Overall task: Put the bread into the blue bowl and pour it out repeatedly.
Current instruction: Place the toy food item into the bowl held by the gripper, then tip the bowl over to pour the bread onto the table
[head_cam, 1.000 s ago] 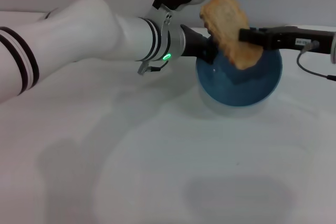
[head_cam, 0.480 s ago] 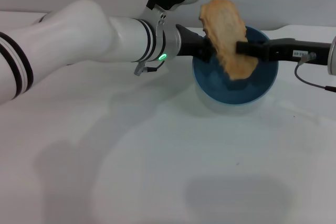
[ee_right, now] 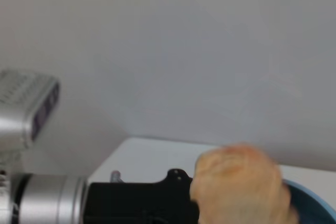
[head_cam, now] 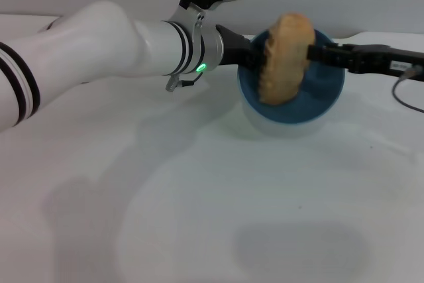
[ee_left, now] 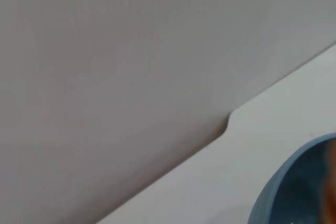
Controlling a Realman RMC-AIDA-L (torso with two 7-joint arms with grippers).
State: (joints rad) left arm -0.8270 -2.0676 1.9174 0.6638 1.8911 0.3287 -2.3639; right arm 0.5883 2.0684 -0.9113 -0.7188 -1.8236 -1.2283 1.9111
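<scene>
White table (head_cam: 199,217) fills the lower frame of the head view. Upper left to centre: the left arm reaches across, its gripper (head_cam: 250,59) at the near-left rim of the bowl (head_cam: 318,104), apparently clamped on that rim, though the fingertips are hidden behind the bread (head_cam: 285,57). Upper centre: the bread stands on edge over the bowl's mouth, its lower end inside. Upper right: the right gripper (head_cam: 317,52) is opening at the bread's right edge.

Step in hand, as judged: loading the bread into the tilted bowl. The next move calls for the right gripper to withdraw.

Against the frame one second earlier, the bread has turned more upright and sunk lower; the bowl has shifted left.
</scene>
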